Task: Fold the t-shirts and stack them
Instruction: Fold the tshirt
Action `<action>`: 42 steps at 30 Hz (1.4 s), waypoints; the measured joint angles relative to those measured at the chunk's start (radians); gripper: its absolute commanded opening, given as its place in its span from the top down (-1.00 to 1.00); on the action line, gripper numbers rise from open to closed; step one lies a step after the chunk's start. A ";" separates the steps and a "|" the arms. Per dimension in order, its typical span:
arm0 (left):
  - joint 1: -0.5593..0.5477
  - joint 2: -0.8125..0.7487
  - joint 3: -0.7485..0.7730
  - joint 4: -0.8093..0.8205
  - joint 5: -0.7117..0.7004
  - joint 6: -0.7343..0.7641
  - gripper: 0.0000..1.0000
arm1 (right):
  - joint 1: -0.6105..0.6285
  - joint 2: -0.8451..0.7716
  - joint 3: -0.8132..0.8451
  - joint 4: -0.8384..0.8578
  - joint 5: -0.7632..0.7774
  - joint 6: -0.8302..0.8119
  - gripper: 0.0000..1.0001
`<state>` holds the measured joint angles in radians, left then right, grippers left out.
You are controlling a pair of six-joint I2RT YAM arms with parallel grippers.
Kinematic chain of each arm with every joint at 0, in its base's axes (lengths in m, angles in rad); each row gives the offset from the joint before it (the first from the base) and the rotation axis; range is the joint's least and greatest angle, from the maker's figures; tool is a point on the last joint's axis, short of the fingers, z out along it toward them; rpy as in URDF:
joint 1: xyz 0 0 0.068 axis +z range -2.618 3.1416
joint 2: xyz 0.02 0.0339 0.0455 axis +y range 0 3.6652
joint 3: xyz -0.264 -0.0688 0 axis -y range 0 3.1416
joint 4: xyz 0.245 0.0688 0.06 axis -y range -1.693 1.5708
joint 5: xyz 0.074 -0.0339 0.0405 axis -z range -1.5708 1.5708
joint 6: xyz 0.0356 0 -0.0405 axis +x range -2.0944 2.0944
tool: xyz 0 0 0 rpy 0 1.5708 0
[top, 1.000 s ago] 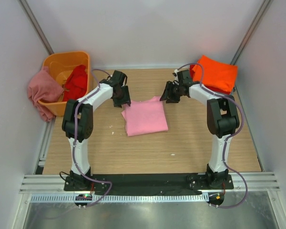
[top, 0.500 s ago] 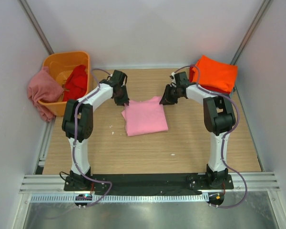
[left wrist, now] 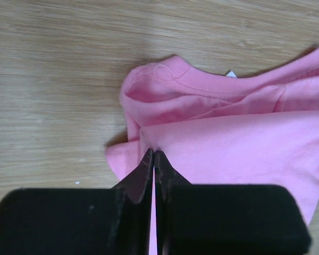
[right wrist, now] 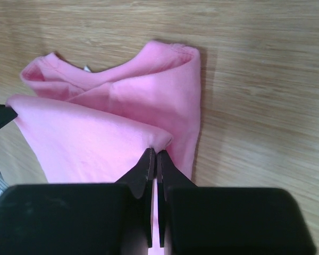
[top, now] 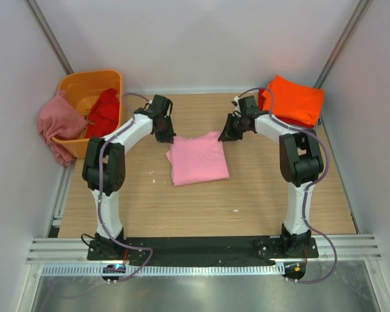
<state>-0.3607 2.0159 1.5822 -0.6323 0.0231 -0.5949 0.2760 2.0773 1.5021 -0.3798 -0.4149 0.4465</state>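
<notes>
From top cam, both grippers' fingertips are hiding under the wrists; in wrist cams, gripper bodies are covering the shirt's near part. Left gripper is pinching the far-left corner of the pink t-shirt, jaws pressed together on cloth; right gripper is doing same at far-right corner. Shirt is lying folded mid table, long axis running near-far, slightly tilted, collar end facing far edge btw the grippers. At far right the orange t-shirt is sitting folded. In the tub the red t-shirt is lying half hidden; the dusty-rose t-shirt is draping over its left rim.
</notes>
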 measured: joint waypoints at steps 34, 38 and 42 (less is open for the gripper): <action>0.023 -0.155 0.133 -0.080 -0.039 0.000 1.00 | 0.005 -0.078 0.306 -0.186 -0.019 -0.018 0.97; 0.023 -0.196 0.133 -0.085 -0.037 0.000 1.00 | 0.007 -0.124 0.306 -0.192 -0.019 -0.018 0.97; 0.023 -0.238 0.131 -0.091 -0.037 0.000 1.00 | 0.011 -0.172 0.306 -0.203 -0.019 -0.018 0.97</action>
<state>-0.3382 1.7775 1.7134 -0.7235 -0.0139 -0.5949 0.2871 1.9057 1.8080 -0.5823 -0.4335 0.4286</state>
